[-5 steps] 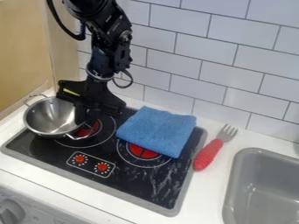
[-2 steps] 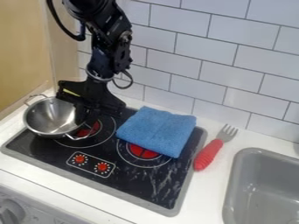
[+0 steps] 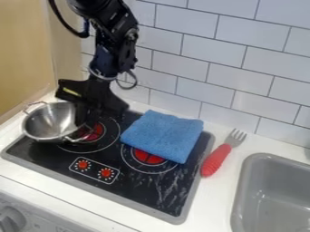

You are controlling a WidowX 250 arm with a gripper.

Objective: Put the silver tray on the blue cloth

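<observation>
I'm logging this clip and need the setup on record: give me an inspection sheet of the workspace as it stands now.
Surface: black stove set in a white counter, pale streaks near its right side, scratches or glare, cannot tell.
Pan: silver, two-handled, at the stove's left edge, not on the cloth.
Cloth: blue, folded, partly over the right burner.
Clutter: fork with red handle, on the counter between stove and sink.
Pincer: at the pan's right side; grip cannot be confirmed.
Cables: black one arcs left of the arm; thin loop at the wrist.
Surroundings: white tiled wall, tan panel at left.
</observation>
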